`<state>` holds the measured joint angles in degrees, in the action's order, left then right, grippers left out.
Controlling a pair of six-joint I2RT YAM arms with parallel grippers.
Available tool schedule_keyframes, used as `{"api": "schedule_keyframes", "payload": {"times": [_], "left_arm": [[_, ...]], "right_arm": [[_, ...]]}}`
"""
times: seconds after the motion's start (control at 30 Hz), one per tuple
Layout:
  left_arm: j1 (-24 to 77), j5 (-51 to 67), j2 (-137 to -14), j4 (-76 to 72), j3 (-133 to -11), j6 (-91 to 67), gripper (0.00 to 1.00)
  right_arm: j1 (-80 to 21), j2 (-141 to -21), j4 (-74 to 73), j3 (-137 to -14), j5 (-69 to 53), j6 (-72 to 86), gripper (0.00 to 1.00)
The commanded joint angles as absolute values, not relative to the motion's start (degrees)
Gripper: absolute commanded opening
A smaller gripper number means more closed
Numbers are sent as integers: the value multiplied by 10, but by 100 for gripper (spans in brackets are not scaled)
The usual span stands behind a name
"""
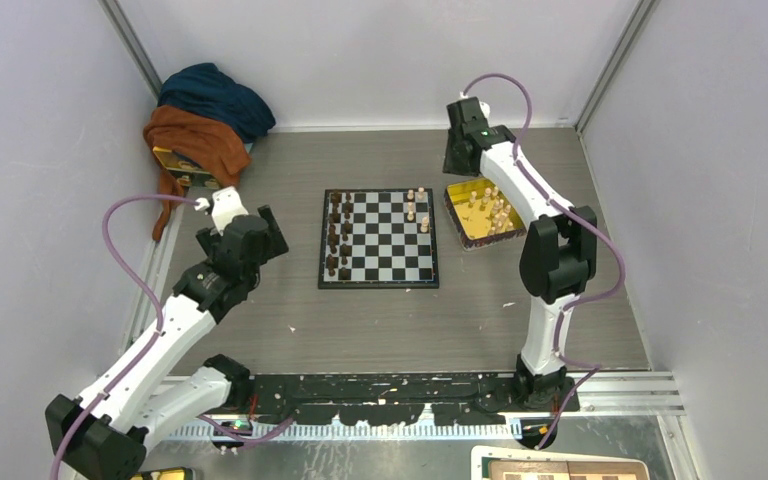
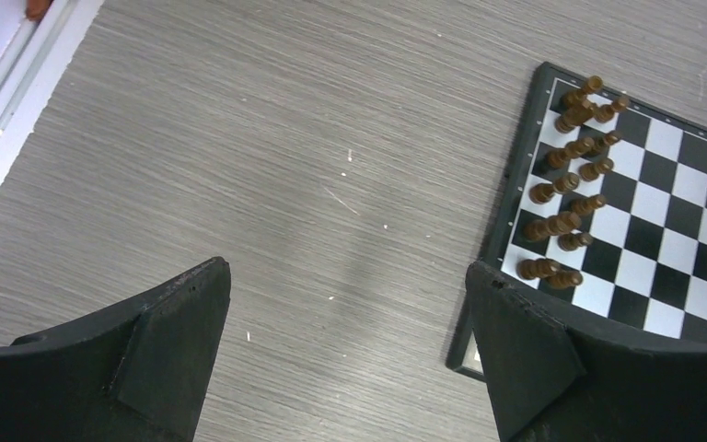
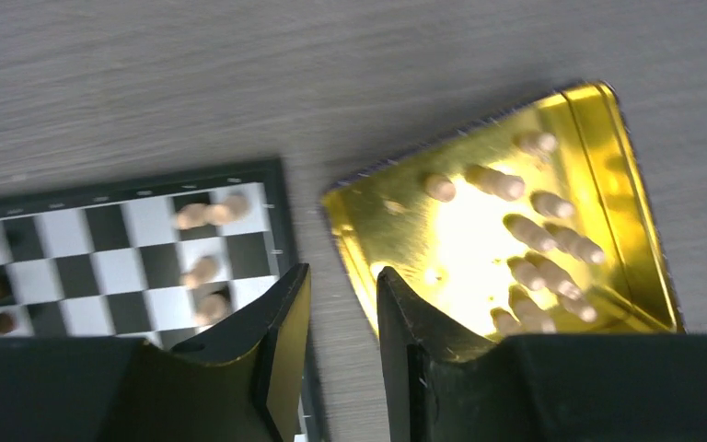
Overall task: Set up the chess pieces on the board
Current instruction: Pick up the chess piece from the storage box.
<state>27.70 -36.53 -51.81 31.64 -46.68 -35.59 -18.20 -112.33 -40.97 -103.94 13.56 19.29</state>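
Right wrist: my right jaws, narrowly parted, empty, near tray (image 3: 640,221); I should centre over one outlying chess piece (image 3: 440,187) before closing; left jaws wide, empty.

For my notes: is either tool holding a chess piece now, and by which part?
Nothing is held. The left tool and the right tool are both open and empty.

White-shelled arms (image 1: 175,320) with black joints, looping mauve cables (image 1: 505,77); seemingly a green light (image 1: 483,131) on one wrist.
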Motion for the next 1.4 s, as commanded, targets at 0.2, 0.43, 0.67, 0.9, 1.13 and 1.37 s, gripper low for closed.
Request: {"api": "schedule_keyframes", "payload": {"times": [0.2,0.43,0.67,0.9,1.13,1.37], "left_arm": [[276,-442,-462,192,-401,-311,99],[277,-439,-473,192,-401,-317,99],[277,-436,-480,185,-398,-314,99],[277,-431,-491,175,-398,-313,99],[277,-428,-506,168,-399,-314,99],[277,-429,-510,162,-398,-311,99]], "right_arm": [[-125,-1124,-345,-958,154,257,39],[-116,-1162,-342,-975,142,261,39],[-108,-1186,-334,-983,136,259,39],[-103,-1202,-334,-993,128,256,39],[-99,-1220,-336,-1010,127,252,39],[-95,-1235,-338,-1019,128,253,39]]}}
